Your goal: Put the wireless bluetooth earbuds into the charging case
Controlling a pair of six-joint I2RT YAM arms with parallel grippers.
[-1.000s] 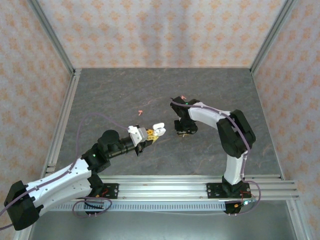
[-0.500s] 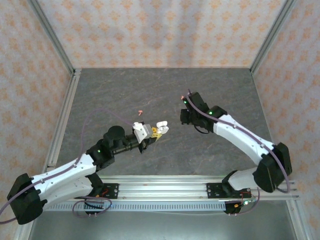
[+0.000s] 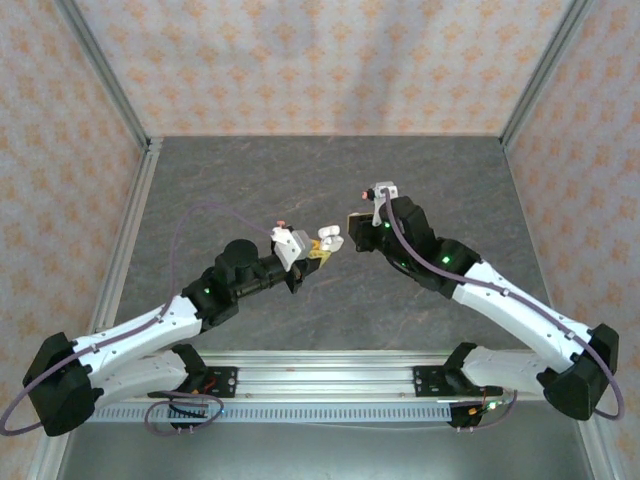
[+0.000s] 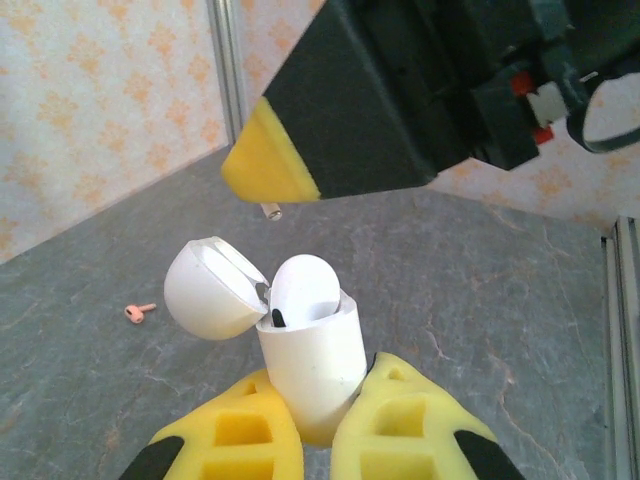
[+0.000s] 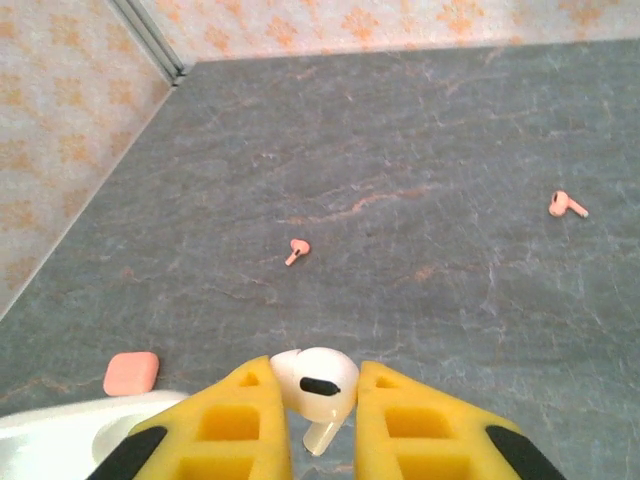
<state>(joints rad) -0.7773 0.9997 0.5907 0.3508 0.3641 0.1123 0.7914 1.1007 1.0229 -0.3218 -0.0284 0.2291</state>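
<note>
Top view: the left gripper (image 3: 318, 252) holds the white charging case (image 3: 329, 236) up over the middle of the table (image 3: 200, 180). The right gripper (image 3: 360, 224) hangs just right of it. 1 pink earbud (image 3: 283, 222) lies on the table just left of the case.

Left wrist view: the jaws are clamped on the case's lower body. The lid (image 4: 208, 290) is swung open to the left, and 1 seated earbud (image 4: 303, 288) fills a socket.

Right wrist view: the jaws are nearly closed, pinching a white earbud (image 5: 315, 372) by its bulb with the stem pointing down. A pink case (image 5: 131, 373) sits at the near left, and 2 pink buds lie farther out.

The bud looks light, hard and slick, so it is best held by the bulb with the stem left free for the socket. The glossy case may twist, so it should be gripped low, clear of the hinge.
</note>
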